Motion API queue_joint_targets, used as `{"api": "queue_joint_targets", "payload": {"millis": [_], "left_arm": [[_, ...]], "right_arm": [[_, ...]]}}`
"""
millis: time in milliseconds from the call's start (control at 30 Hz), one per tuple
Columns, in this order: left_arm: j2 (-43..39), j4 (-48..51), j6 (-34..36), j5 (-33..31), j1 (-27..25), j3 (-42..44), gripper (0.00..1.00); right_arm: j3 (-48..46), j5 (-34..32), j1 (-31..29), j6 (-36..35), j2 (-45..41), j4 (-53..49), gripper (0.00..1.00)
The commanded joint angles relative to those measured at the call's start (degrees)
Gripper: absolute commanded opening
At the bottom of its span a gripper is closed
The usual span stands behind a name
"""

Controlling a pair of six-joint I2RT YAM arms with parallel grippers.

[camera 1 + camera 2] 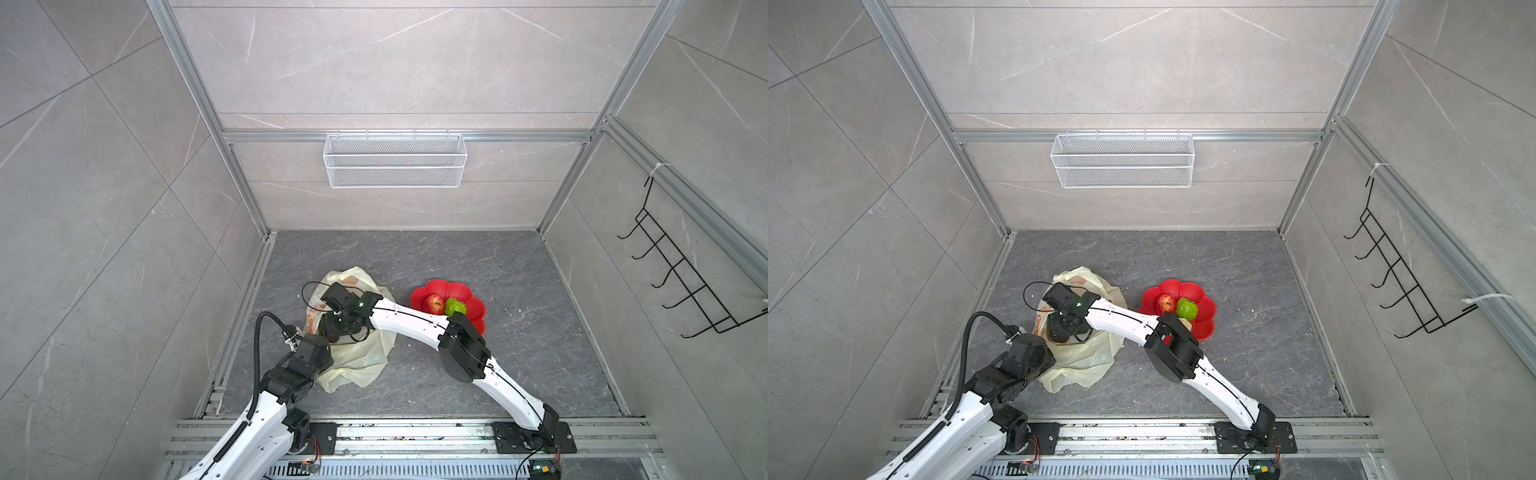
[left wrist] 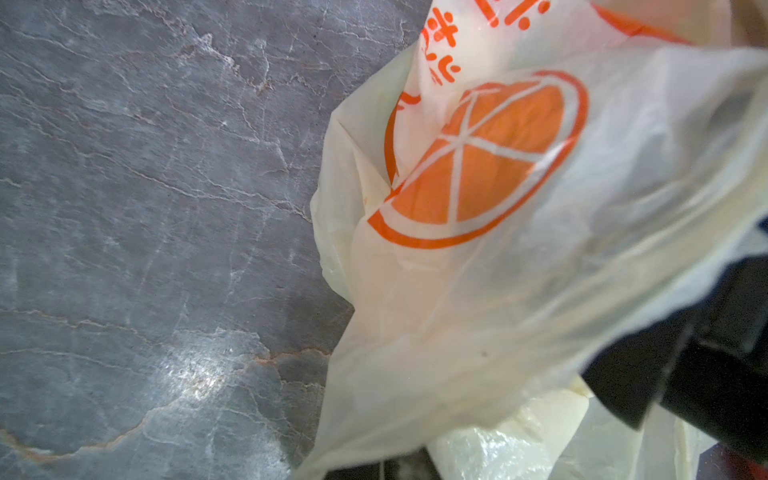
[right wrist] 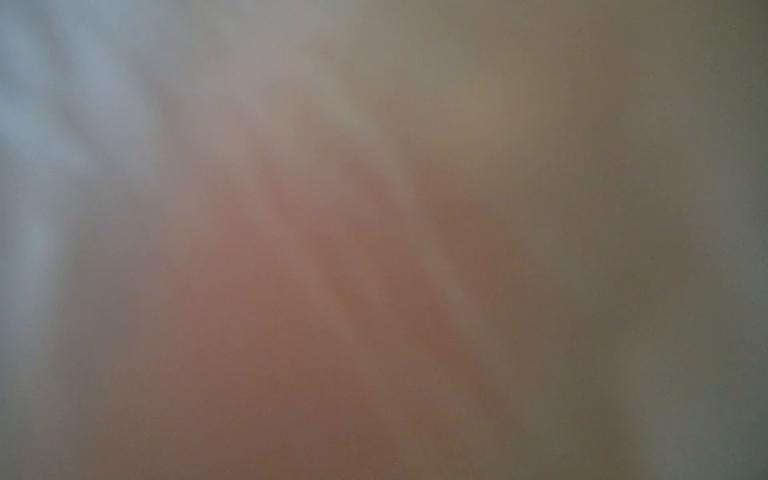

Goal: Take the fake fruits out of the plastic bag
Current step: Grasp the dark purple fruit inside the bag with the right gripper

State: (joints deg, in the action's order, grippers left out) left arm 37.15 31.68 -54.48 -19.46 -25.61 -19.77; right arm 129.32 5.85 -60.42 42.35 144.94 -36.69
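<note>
The cream plastic bag [image 1: 361, 357] [image 1: 1088, 361] lies crumpled on the grey floor, left of centre. In the left wrist view its orange-slice print [image 2: 478, 166] fills the right side, and the film is pulled taut down to my left gripper [image 1: 322, 347], which is shut on the bag's near edge. My right gripper [image 1: 334, 326] [image 1: 1061, 328] reaches across and down into the bag's mouth. Its jaws are hidden, and the right wrist view is a blur of film. A red apple [image 1: 434, 303] and a green bumpy fruit [image 1: 454, 307] lie on the red plate [image 1: 473, 297].
A white wire-mesh basket [image 1: 395, 162] hangs on the back wall. A black hook rack [image 1: 681, 282] is on the right wall. Aluminium rails edge the floor. The right arm's elbow [image 1: 461, 345] overhangs the plate's near rim.
</note>
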Motion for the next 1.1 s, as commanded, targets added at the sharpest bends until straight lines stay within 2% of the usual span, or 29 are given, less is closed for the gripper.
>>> {"api": "queue_joint_targets", "payload": {"millis": [0,133,367,567,700,833,933,1067], "left_arm": [[-0.6,0.0,-0.4,-0.8,0.3,0.4,0.0],[-0.9,0.3,-0.4,-1.1,0.3,0.4,0.0],[-1.3,0.5,-0.5,-1.3,0.3,0.5,0.0],[-1.1,0.2,-0.4,-1.3,0.3,0.5,0.0],[-0.8,0.2,-0.3,-1.2,0.3,0.4,0.0],[-0.9,0.1,-0.2,-1.0,0.3,0.4,0.0],[-1.1,0.2,-0.1,-0.8,0.3,0.6,0.0],[-1.2,-0.2,0.0,-0.7,0.3,0.7,0.0]], "right_arm": [[1.5,-1.2,-0.3,-0.5,0.7,-3.4,0.62],[-1.3,-7.1,-0.2,-1.0,-2.2,-5.4,0.6],[-16.9,-13.3,0.3,-0.7,-11.6,1.7,0.59],[-24.8,-12.7,2.0,0.0,-15.7,6.6,0.62],[-25.4,-11.3,2.0,-2.2,-16.7,7.8,0.66],[-26.9,-10.2,2.0,-8.2,-19.5,10.3,0.68],[-29.0,-10.3,2.0,-15.8,-22.4,12.3,0.68],[-28.0,-9.3,2.0,-30.4,-23.7,9.8,0.68]]}}
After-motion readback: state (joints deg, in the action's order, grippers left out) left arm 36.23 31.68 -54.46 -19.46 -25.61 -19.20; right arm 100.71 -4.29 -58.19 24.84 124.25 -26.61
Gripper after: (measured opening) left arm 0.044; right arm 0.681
